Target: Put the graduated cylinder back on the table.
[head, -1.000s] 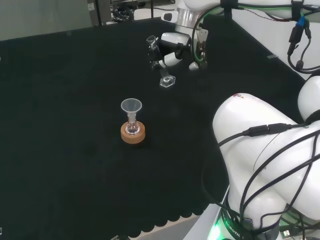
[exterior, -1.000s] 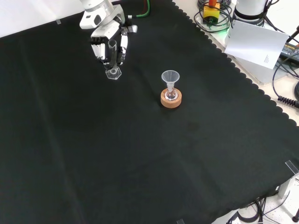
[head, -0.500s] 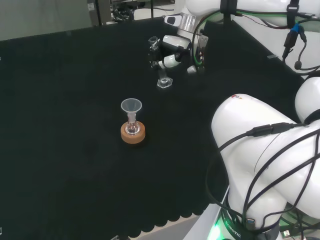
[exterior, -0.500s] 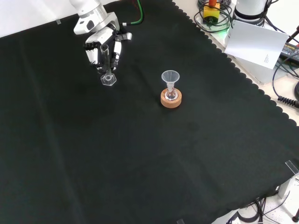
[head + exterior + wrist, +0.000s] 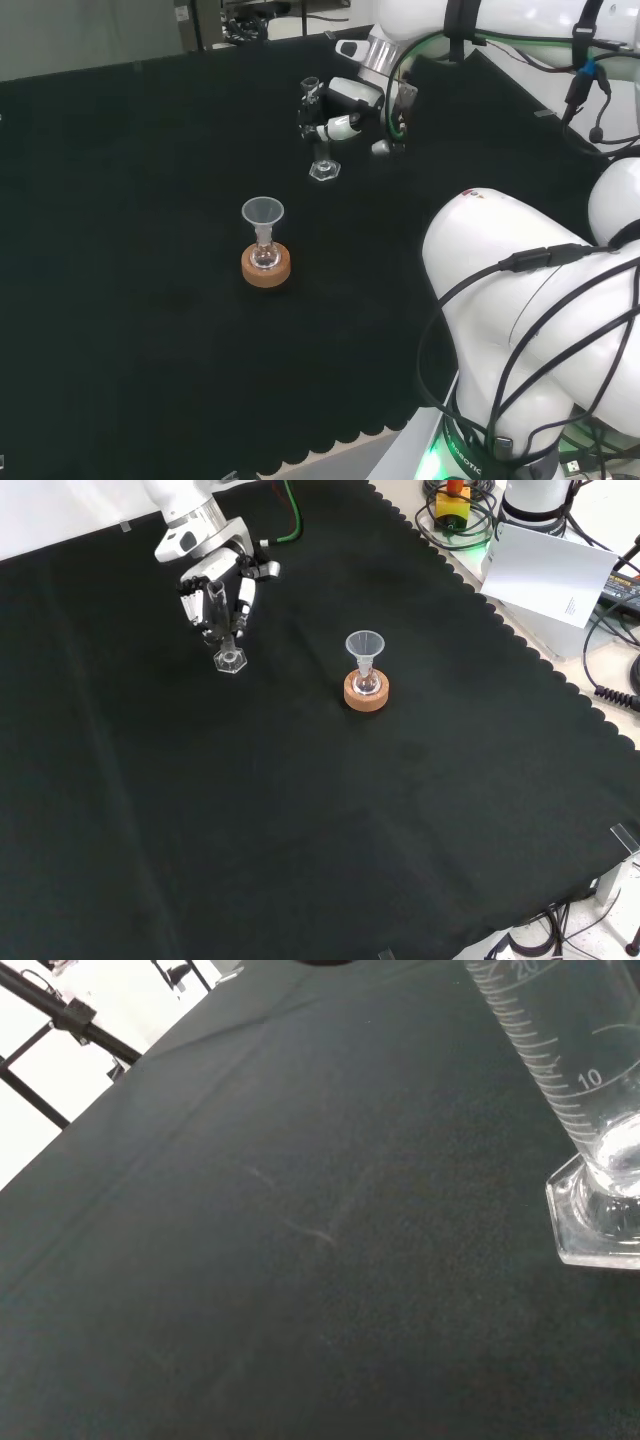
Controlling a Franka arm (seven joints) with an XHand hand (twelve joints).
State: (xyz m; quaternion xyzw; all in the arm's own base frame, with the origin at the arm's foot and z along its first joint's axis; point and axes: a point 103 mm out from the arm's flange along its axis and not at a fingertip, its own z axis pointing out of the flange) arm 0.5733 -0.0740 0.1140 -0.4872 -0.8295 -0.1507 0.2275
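The hand (image 5: 215, 585) held the graduated cylinder (image 5: 224, 630) upright, fingers curled round its tube above the black cloth (image 5: 300, 810). Clear, light and likely slippery, it seemed best gripped mid-tube.

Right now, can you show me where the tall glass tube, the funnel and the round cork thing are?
graduated cylinder (image 5: 229, 660), front view, its six-sided foot.
funnel (image 5: 365, 644), front view, its wide mouth.
cork ring (image 5: 267, 270), head view, its side.
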